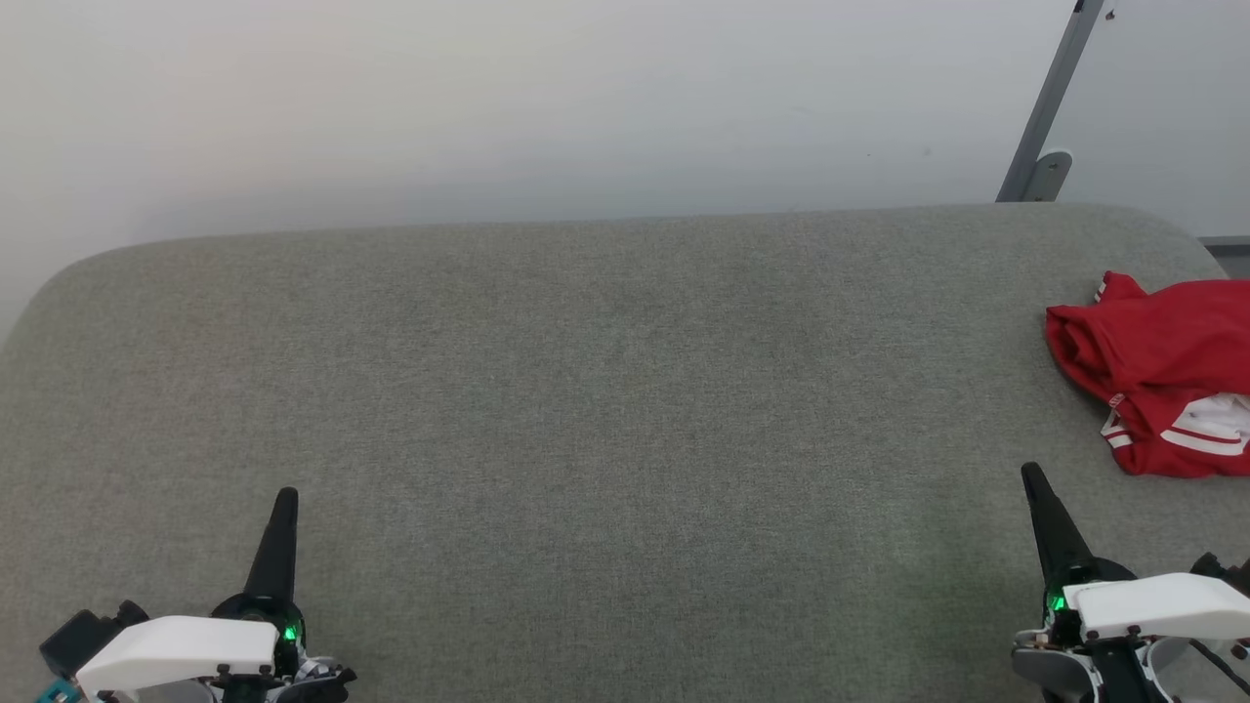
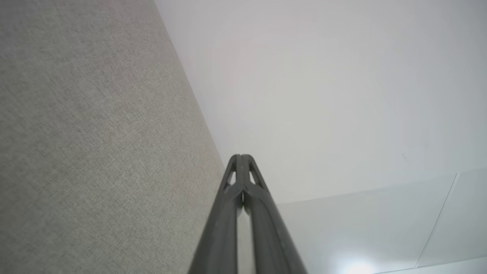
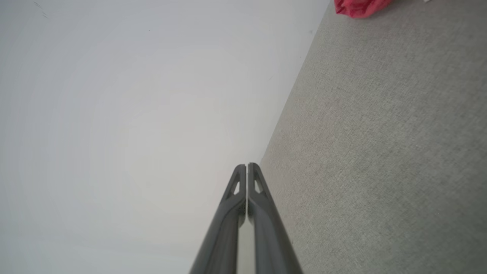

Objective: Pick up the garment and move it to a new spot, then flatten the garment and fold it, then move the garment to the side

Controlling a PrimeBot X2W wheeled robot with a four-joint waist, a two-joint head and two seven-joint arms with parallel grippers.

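Head view: the grey fabric table (image 1: 605, 391) takes up most of the shot, with the garment (image 1: 1162, 376) bunched in a red heap at the table's right end, bits of white and striped trim poking out. The left gripper (image 1: 283, 508) sits over the table's near left corner and the right gripper (image 1: 1033, 483) over its near right corner, both empty

Left wrist view: fingers pressed together, table fabric alongside them

Right wrist view: fingers pressed together too, nothing between them, and the garment is well apart, further along the table
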